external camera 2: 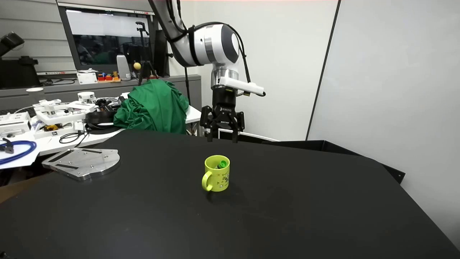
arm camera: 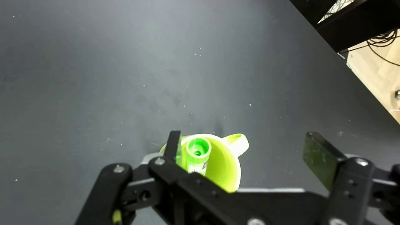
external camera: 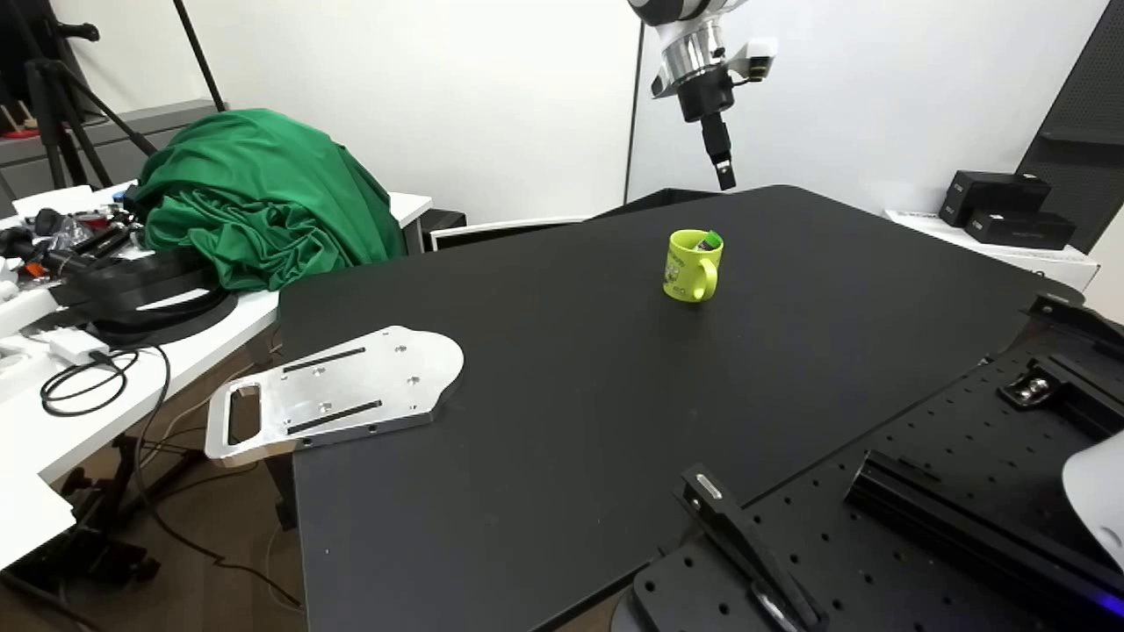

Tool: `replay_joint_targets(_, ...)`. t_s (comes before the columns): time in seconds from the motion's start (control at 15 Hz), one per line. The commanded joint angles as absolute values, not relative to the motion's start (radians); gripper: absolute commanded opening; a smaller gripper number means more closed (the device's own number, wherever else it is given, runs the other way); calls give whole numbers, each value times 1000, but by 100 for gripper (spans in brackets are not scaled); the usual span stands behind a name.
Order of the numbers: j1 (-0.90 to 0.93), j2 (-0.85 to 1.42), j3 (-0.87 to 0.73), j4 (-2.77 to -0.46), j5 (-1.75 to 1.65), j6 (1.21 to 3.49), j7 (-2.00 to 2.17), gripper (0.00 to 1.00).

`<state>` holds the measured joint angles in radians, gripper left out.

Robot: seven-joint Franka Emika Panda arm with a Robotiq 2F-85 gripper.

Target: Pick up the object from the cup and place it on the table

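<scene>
The lime-green cup (external camera: 678,270) stands upright on the black table (external camera: 544,369), and it also shows in an exterior view (external camera 2: 220,180). The object (external camera: 710,240) is a slender green piece with a round hollow end and a printed label. It leans inside the cup, its green end near the rim, and also shows in an exterior view (external camera 2: 222,164). In the wrist view the object (arm camera: 198,150) is beside the left finger, which covers part of the cup (arm camera: 223,168). My gripper (external camera 2: 222,139) is open and empty, above the table and apart from the cup. The object's lower end is hidden.
A silver metal plate (external camera: 369,377) lies at the table's edge, overhanging it. A green cloth heap (external camera: 263,193) and clutter sit on a white side bench (external camera: 189,355). Black boxes (external camera: 1010,211) stand beyond the table. A black perforated base (external camera: 843,544) adjoins the table.
</scene>
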<state>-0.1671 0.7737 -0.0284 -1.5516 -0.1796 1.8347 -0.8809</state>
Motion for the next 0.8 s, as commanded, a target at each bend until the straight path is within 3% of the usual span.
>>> replay_joint_targets(0.0,-175,781,-20,-1542,-186,1831,-877,100)
replay_joint_targets(0.73,-177,801,-31,-1504,-189,1887,-858,100)
